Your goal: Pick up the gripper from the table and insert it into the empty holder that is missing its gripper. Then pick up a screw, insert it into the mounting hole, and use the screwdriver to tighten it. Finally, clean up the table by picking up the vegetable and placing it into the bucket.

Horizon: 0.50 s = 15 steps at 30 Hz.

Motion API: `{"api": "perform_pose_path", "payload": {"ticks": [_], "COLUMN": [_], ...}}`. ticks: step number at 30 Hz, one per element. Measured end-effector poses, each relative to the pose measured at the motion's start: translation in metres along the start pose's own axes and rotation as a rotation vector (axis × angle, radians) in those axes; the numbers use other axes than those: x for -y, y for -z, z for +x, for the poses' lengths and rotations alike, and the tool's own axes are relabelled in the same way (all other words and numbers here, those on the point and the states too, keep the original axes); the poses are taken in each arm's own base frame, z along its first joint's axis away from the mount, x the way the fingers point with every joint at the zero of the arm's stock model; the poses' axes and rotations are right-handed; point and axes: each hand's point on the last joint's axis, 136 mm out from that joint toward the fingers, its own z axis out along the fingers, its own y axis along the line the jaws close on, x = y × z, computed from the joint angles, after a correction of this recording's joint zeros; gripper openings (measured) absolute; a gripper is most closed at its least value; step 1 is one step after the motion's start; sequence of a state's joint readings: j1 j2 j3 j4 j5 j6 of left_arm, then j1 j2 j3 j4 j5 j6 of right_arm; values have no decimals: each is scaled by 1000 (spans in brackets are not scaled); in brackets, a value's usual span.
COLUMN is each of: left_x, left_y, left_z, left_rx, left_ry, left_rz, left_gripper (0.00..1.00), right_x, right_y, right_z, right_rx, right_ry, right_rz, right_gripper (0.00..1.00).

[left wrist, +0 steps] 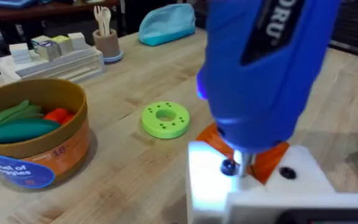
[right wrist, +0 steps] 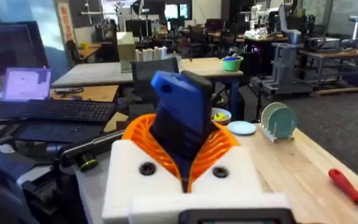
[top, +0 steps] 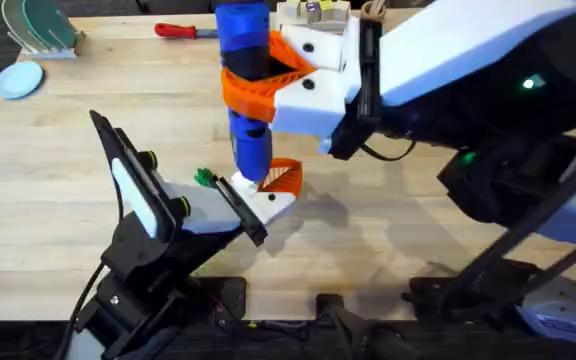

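**Screwdriver on the screw head**

Screwdriver (top: 245, 80) stands near upright at centre frame overhead, clenched between the orange pads of the right gripper (top: 273, 72), its thin tip (left wrist: 248, 163) bearing down beside a dark screw (left wrist: 229, 167) in the white holder (left wrist: 253, 190). The orange gripper (left wrist: 272, 155) pad already sits seated behind that tip, so I judge tightening is the step in hand. The left gripper (top: 258, 205) lies low on the table (top: 58, 190), presenting the holder face-up, presumably to steady it; whether its fingers are parted I cannot tell. A small green vegetable (top: 204, 178) waits beside it. The bucket (left wrist: 42, 146), at left in the left wrist view, holds toy produce.
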State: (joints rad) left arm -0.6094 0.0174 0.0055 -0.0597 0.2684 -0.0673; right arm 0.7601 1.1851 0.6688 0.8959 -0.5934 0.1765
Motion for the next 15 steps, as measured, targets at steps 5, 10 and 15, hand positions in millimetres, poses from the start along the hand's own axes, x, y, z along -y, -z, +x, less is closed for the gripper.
{"api": "perform_pose_path", "payload": {"ticks": [5,10,15], "left_x": [0,0,0], "left_y": [0,0,0], "left_z": [0,0,0], "left_rx": [0,0,0], "left_ry": [0,0,0], "left_rz": [0,0,0], "left_gripper": [13,13,13], "right_x": [-6,-9,-9], "right_y": [-3,-5,-7], "right_z": [0,-1,-8], "right_rx": [-4,-4,1], "right_ry": [10,43,71], "right_rz": [-18,-28,-31], "right_gripper": [20,20,20]}}
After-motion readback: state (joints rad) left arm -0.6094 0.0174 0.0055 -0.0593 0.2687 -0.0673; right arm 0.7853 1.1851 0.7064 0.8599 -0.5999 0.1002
